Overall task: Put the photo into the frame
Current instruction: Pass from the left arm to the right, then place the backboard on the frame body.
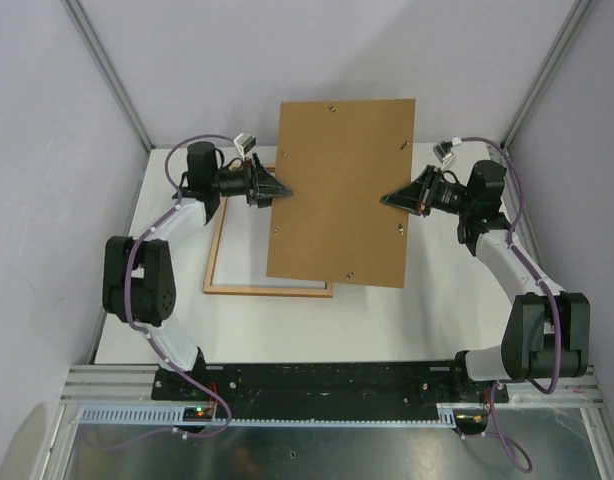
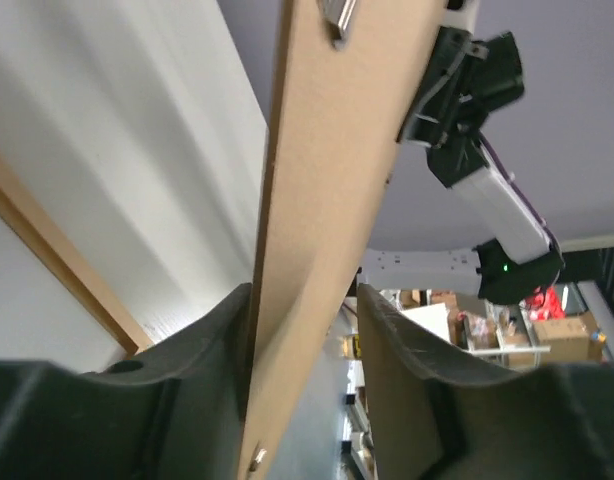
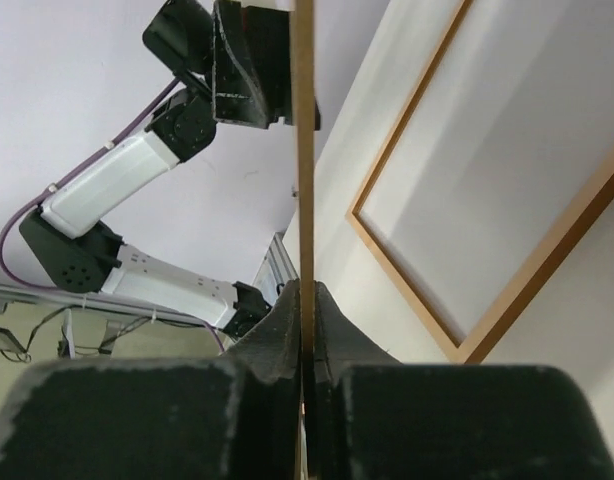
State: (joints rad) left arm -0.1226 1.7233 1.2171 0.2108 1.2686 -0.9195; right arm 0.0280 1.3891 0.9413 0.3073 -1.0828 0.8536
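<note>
A plain brown backing board [image 1: 342, 190] hangs in the air over the white table, between my two grippers. My right gripper [image 1: 387, 200] is shut on its right edge; the right wrist view shows both pads pressed on the thin board [image 3: 305, 150]. My left gripper [image 1: 287, 190] stands open around the left edge, where the board [image 2: 327, 150] leans on one finger with a gap to the other. The frame [image 1: 267, 290], light wood face up, lies flat on the table, partly under the board. The photo is out of view.
The white table [image 1: 437, 300] ends at a black strip between the arm bases. Grey walls stand close on both sides. The frame's rail [image 3: 407, 283] shows below the board in the right wrist view, with the left arm [image 3: 249, 60] beyond.
</note>
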